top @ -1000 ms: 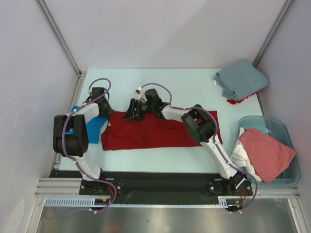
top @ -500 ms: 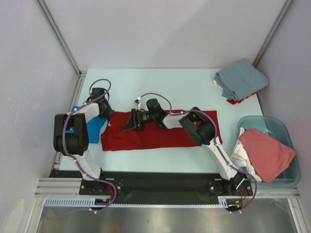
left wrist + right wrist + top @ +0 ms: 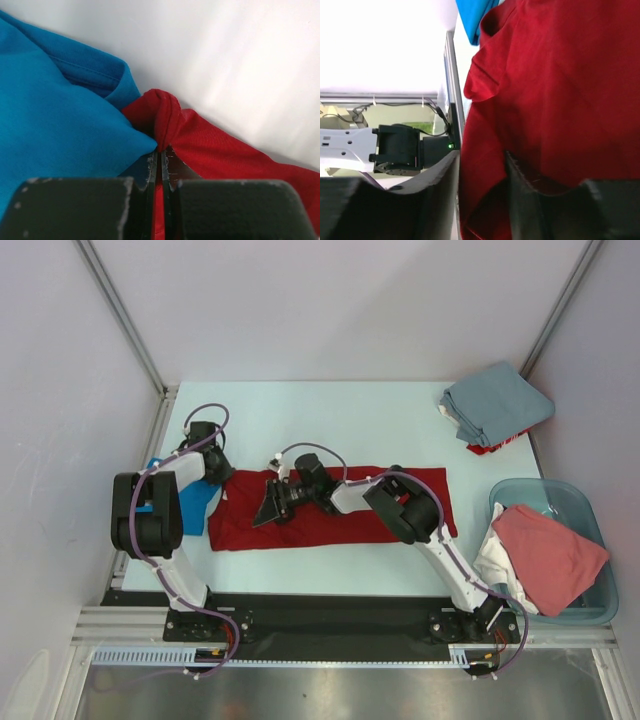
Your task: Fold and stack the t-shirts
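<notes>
Where the left arm ends: left gripper [image 3: 160, 152], fingers pressed together, pinching a bunched corner of the red t-shirt [image 3: 330, 525]; red cloth shows in the slit between them.
Where the right arm ends: right gripper [image 3: 481, 155], fingers spread, a hanging fold of the red t-shirt between them; whether they press it cannot be told.
Red t-shirt: lies as a long band across the middle of the table [image 3: 350, 420], left end at the left gripper, right gripper over its left-middle part.
Blue t-shirt [image 3: 190, 505]: at the table's left edge, touching the red shirt's pinched corner, partly under the left arm.
Grey-blue t-shirt [image 3: 497, 403]: folded, far right corner, lying on white and red cloth that shows at its near edge.
Bin [image 3: 560, 490]: translucent teal, right edge of the table.
Salmon-pink t-shirt [image 3: 550, 555]: heaped on the bin, over a white t-shirt [image 3: 495, 560] that spills over its left rim.
</notes>
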